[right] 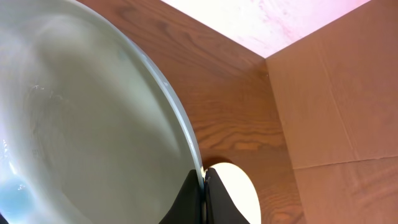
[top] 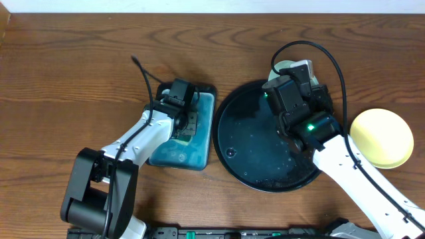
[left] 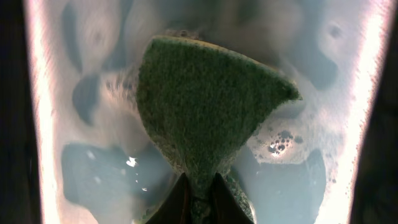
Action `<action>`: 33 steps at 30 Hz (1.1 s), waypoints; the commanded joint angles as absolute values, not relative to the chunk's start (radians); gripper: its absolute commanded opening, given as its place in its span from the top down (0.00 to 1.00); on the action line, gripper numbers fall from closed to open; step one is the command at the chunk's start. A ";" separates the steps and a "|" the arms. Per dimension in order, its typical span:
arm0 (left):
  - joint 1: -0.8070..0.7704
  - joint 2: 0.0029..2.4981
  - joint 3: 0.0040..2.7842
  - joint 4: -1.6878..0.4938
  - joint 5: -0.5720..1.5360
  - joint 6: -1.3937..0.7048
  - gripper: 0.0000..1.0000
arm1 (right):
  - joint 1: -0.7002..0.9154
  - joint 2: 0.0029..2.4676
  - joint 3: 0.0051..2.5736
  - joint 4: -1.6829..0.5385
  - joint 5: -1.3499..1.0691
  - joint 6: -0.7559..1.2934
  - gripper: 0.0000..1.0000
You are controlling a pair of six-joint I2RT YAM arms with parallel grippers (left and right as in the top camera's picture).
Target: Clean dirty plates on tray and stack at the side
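Green scouring sponge (left: 205,106), clamped tight in my left claw (left: 200,199) and dunked in the basin (top: 202,158) of blue sudsy water (loading up for a scrub, I reckon). My right claw (right: 204,186) is pinched shut on the rim of a pale plate (right: 81,112), held at the far edge of the black tray (top: 246,143). Gripping the edge leaves the face free for wiping. The yellow plate (top: 380,137) sits off the tray on the worktop (top: 66,66), probably the start of the stack. Brown wood grain all round, cardboard panel (right: 336,93) beyond.
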State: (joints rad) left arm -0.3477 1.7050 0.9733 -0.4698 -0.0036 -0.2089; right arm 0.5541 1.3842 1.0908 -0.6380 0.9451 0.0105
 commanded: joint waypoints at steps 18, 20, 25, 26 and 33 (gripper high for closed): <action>-0.342 1.719 0.964 -0.534 -0.268 -0.493 0.92 | 0.564 1.367 1.098 -0.634 0.982 0.003 0.99; -0.343 1.719 0.964 -0.510 -0.150 -0.428 0.93 | 0.564 1.367 1.098 -0.634 0.982 0.002 0.99; -0.343 1.719 0.964 -0.429 0.191 -0.153 0.92 | 0.564 1.367 1.098 -0.635 0.982 0.003 0.99; -0.342 1.719 0.964 -0.419 0.189 -0.154 0.92 | 0.564 1.367 1.098 -0.636 0.982 0.003 0.99; -0.343 1.719 0.964 -0.379 0.130 -0.284 0.92 | 0.564 1.367 1.098 -0.637 0.978 0.003 0.99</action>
State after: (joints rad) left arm -0.3431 1.7096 0.9710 -0.3901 0.1177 -0.2440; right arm 0.5541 1.3842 1.0908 -0.6384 0.9546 0.0097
